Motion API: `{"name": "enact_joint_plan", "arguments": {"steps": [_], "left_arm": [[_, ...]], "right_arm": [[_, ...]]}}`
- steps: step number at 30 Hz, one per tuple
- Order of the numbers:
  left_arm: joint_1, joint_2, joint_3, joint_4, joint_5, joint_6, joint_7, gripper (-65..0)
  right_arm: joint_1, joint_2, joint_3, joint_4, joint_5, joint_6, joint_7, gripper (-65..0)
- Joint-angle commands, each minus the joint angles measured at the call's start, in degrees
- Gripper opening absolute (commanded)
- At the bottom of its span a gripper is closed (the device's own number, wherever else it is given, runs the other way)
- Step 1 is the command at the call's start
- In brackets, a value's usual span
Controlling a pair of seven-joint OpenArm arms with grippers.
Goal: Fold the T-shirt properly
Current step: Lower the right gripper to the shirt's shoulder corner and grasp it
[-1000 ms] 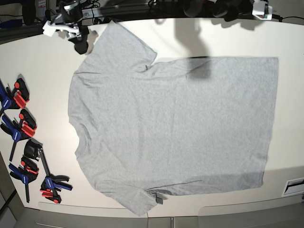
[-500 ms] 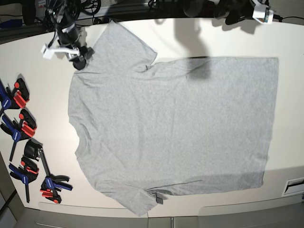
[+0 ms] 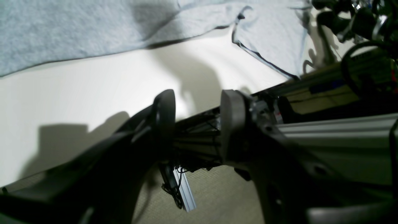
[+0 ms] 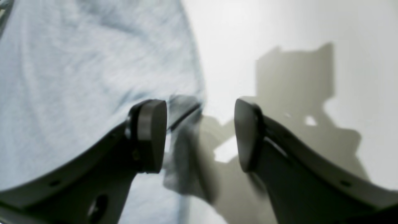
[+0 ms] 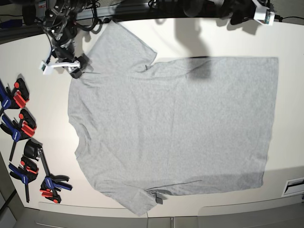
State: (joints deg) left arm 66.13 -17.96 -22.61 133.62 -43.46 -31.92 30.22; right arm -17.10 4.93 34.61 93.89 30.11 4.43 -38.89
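White table (image 5: 228,38) | T-shirt (image 5: 171,128) flat | clamps (image 5: 23,142) left | both grippers apparently part open, empty

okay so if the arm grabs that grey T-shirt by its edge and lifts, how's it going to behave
Probably floppy: the T-shirt lies flat with soft wrinkles, so it should drape and sag. Likely light, thin fabric. One pinch by the right gripper may drag the rest across the table.
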Motion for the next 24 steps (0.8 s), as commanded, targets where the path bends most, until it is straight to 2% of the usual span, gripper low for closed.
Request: {"name": "enact_joint_plan", "arguments": {"steps": [1,4,6,13,16,19,24], "left_arm": [[0.9,-0.2,-0.3,0.9,-0.9,-0.4,-1.1,-42.8],[0.9,-0.2,-0.3,0.9,-0.9,-0.4,-1.1,-42.8],[0.9,-0.2,-0.3,0.9,-0.9,-0.4,-1.1,-42.8],[0.9,0.5,-0.3,0.9,-0.9,-0.1,-1.2,-42.8],[0.9,1.0,-0.3,0.9,-0.9,1.8,-1.2,-42.8],[0.8,1.0,-0.3,0.9,-0.9,1.9,-1.2,-42.8],[0.3,1.0,-0.3,0.9,-0.9,1.9,-1.4,-42.8]], "right_arm": [[0.9,1.9,0.3,-0.1,0.5,-0.2,1.0,-32.1],[3.0,4.7,0.3,-5.4,1.3,0.3,0.0,-32.1],[4.5,5.6,0.3,-10.1,3.4,2.3,-0.6,-32.1],[8.9,5.4,0.3,-14.5,8.6,8.6,-8.4,-32.1],[9.8,5.4,0.2,-14.5,8.9,8.9,-10.9,-32.1],[9.8,5.4,0.2,-14.5,8.9,9.1,-12.1,-32.1],[9.8,5.4,0.2,-14.5,9.6,13.3,-15.2,-32.1]]}}
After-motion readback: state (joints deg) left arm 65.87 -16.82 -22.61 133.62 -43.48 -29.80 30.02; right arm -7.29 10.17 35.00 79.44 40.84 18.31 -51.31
